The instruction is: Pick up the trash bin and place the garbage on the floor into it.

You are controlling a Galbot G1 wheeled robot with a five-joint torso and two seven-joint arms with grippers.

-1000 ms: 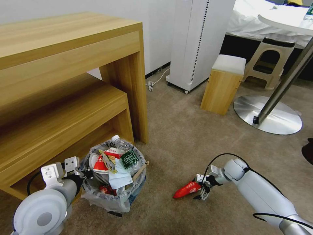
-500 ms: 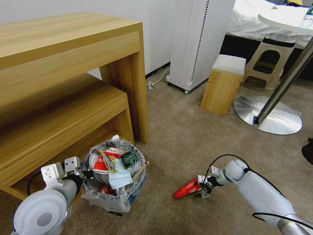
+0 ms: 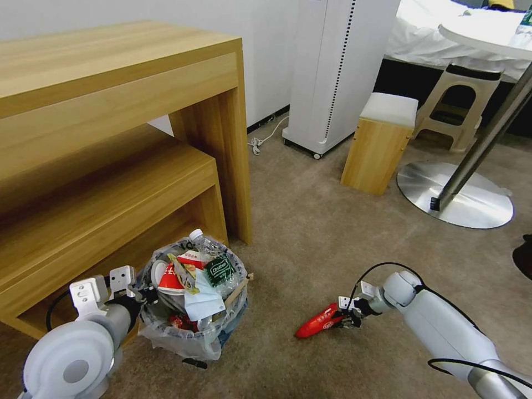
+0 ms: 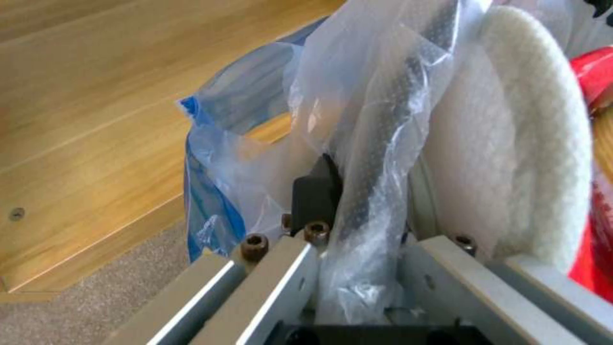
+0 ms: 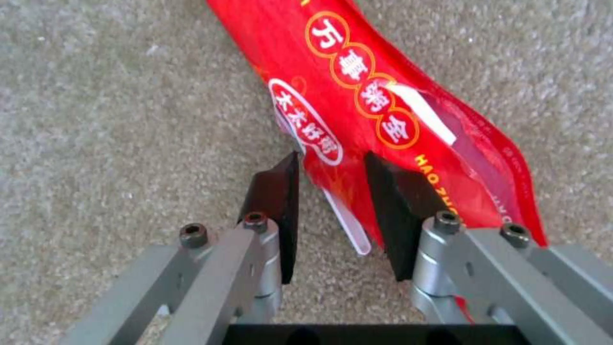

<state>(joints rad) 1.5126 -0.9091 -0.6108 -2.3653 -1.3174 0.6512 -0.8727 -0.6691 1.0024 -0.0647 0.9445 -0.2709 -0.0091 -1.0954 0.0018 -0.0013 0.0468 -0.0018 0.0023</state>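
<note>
While the bin [image 3: 194, 310] sits on the floor [image 3: 310, 221] at about 7 o'clock in the head view, just in front of the low wooden desk [image 3: 111, 183], it is heaped with litter: a bottle [image 3: 202, 242], a red cup [image 3: 169, 280], a pale mask [image 3: 204, 302]. At its 9 o'clock side, the left end effector [image 3: 145, 293] is at the rim, pinching it. Over at 5 o'clock a red wrapper [image 3: 317, 322] lies flat on the carpet, well apart from the bin, with the right end effector [image 3: 348, 320] at its near end.

From the left wrist, the left end effector [image 4: 364, 225] is closed on the bin's rim [image 4: 390, 124] and the clear bag [image 4: 268, 143] draped over it; a white slipper [image 4: 530, 143] stands just inside.

From the right wrist, the right end effector [image 5: 331, 191] is low over the carpet, its dark pads [image 5: 278, 196] partly spread with the edge of the wrapper [image 5: 364, 96] between them, not yet pressed together.
</note>
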